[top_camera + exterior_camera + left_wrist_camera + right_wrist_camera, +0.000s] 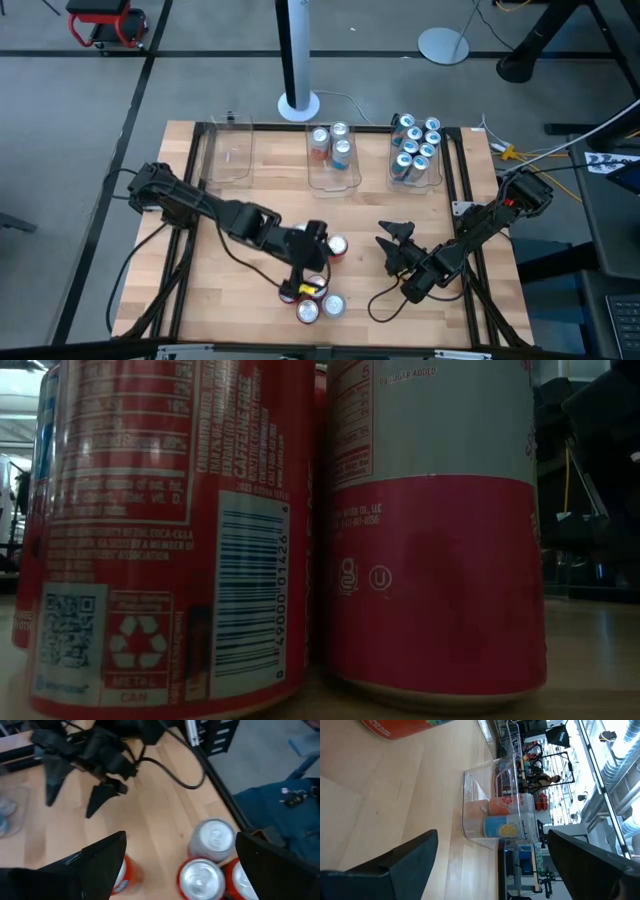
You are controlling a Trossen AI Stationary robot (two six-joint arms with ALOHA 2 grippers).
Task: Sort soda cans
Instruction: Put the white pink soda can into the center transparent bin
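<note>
A small cluster of soda cans (320, 303) stands upright near the table's front edge, with two more cans a little farther back. In the left wrist view their silver tops (201, 877) show between and below my left gripper's (180, 870) open fingers, which hover over the cluster (312, 262) and hold nothing. My right gripper (393, 238) rests open to the right of the cans, pointing toward the bins. The low view shows a red can (170, 530) and a silver-and-red can (435, 530) side by side up close.
Three clear bins line the far edge. The left bin (228, 155) holds no cans, the middle bin (350, 182) has three cans, and the right bin (440, 170) has several teal cans. A black frame (465, 200) borders the table. A white pole base (298, 104) stands beyond it.
</note>
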